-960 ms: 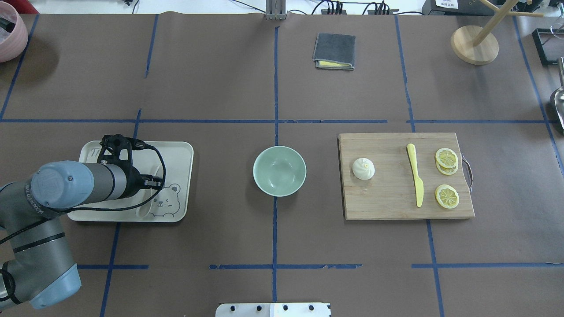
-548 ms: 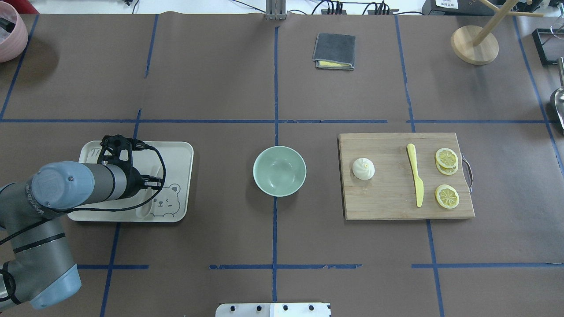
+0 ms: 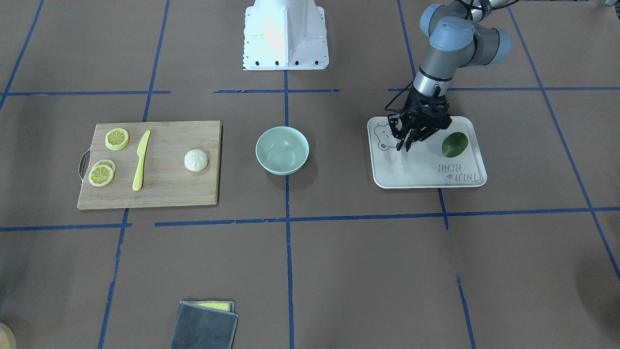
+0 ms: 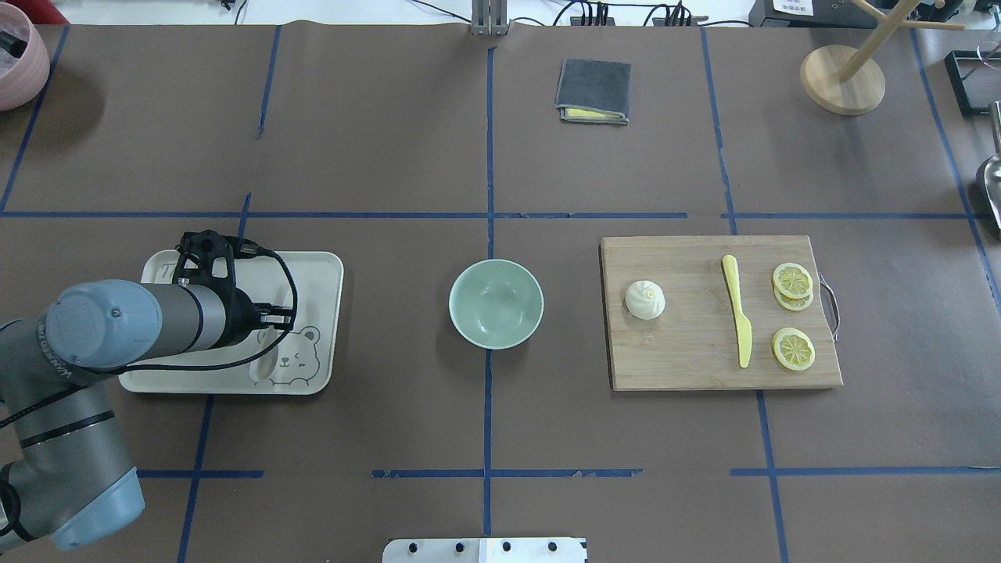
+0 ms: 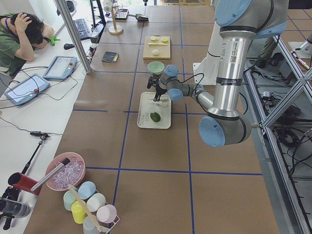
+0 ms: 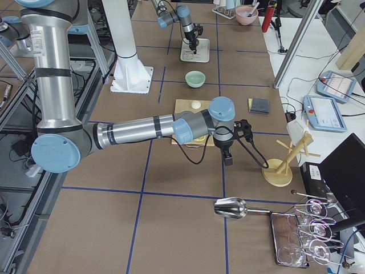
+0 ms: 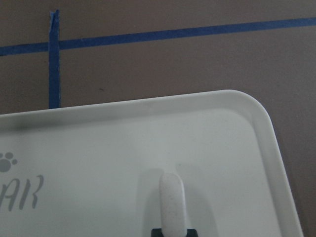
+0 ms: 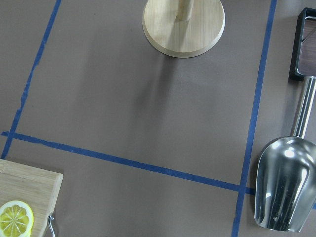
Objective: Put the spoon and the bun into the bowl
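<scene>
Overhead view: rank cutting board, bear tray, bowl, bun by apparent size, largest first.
1. cutting board and tray: too close to rank. Their outlines look nearly alike, and the left arm hides part of the tray.
2. bowl: clearly smaller than both.
3. bun: smallest.

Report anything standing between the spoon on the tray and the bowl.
Nothing visible does: only bare brown table lies between the tray and the bowl, and the left gripper is at the spoon.
</scene>
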`<state>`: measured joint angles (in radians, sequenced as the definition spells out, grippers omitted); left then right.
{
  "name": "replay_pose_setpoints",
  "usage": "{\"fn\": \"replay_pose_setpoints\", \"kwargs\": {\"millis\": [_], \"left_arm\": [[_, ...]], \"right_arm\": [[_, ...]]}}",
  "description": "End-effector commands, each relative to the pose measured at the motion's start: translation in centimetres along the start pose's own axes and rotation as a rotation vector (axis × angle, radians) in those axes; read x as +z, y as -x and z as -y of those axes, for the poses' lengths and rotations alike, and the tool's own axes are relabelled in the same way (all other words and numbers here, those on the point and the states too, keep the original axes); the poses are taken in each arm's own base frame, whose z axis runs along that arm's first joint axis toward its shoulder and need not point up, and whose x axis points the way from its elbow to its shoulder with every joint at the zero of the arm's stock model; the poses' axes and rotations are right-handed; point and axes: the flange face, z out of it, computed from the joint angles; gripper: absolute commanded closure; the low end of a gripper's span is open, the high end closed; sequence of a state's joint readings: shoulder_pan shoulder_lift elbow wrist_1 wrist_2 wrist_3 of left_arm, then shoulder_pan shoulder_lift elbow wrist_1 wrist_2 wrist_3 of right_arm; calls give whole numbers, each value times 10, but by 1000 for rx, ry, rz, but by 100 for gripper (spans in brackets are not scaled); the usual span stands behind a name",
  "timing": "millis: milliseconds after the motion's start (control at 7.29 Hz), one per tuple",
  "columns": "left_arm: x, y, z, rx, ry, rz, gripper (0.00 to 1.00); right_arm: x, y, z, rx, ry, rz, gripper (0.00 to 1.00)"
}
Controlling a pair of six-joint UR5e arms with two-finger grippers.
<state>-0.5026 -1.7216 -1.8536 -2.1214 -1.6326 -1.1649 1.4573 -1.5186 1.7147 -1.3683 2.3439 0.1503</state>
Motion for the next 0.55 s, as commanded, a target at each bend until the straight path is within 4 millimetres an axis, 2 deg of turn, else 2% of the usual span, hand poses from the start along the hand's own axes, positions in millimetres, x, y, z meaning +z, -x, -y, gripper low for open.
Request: {"fn": "replay_pose_setpoints", "kwargs": {"millis": [0,137,274,411], "left_arm": [[-9,-74,30,-310,-8,12,100],[-26,-143,60,-413,-21,80,100],[-43,-196,68,-499,-7,100,100],[-35,-244,72,-579,9,98,100]], "right_arm": [[0,0,0,0,0,0,0],[0,0,-1,1,1,0,0],[0,0,-1,1,1,0,0],[-1,1,0,0,-1,0,0]]}}
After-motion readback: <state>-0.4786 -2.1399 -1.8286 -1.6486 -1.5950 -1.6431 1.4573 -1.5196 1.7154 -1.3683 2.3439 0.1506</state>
